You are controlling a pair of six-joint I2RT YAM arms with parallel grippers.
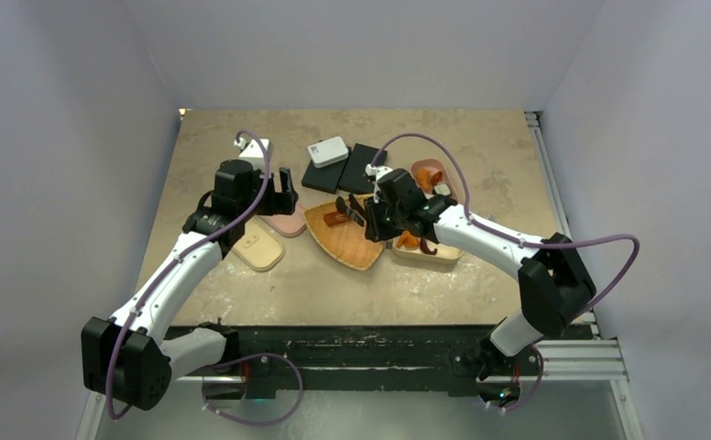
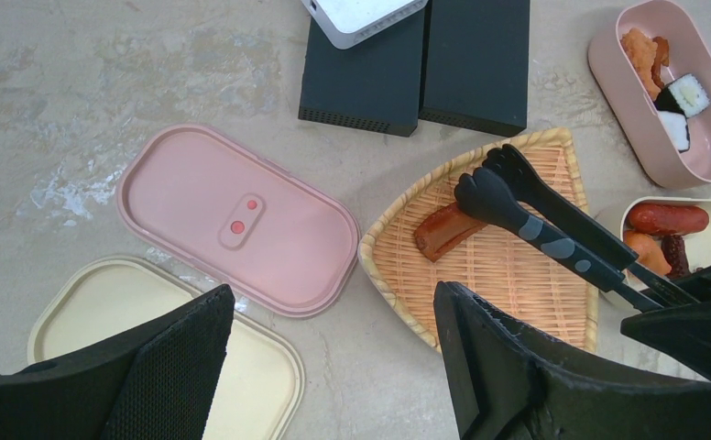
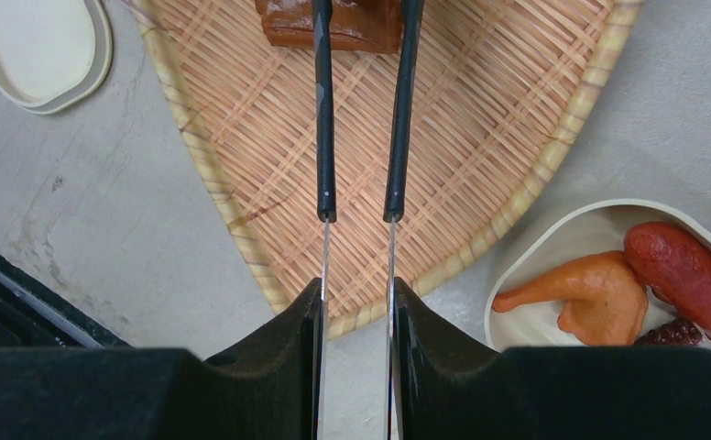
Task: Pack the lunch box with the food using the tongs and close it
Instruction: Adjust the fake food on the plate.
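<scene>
**Tongs** (image 3: 324,137): clamped at their thin silvery rear between the fingers of the right gripper (image 3: 356,302), with the two arms squeezed near-parallel. The black forward halves reach out over the wicker tray (image 2: 480,275). The tips lie at a brown slab of food (image 2: 443,231), and it cannot be told whether they pinch it.

**Food, on tray:** the brown slab, the only piece there, lies toward the tray's left corner.

**Food, in cream lunch box** (image 3: 535,247): a red sausage (image 3: 691,275), an orange piece (image 3: 590,293) and a dark ridged piece (image 2: 677,255) lie close together. The box stands just beside the tray's right edge, under the right wrist.

**Food, in pink lunch box** (image 2: 608,73): orange pieces (image 2: 640,50) and two dark rolls with white centres (image 2: 691,94). This box sits beyond the cream one, to the right of the tray.

**Lids:** the pink lid (image 2: 233,220) lies flat on the table (image 2: 59,92), left of the tray and right at its edge. The cream lid (image 2: 114,312) lies nearer the arm bases, its edge right at the pink lid's.

**Left gripper** (image 2: 332,293): jaws wide apart and holding nothing, above the two lids.

**Other items:** two black boxes (image 2: 361,82) stand side by side beyond the tray, with a white device (image 2: 361,14) resting across the left one's far end.
</scene>
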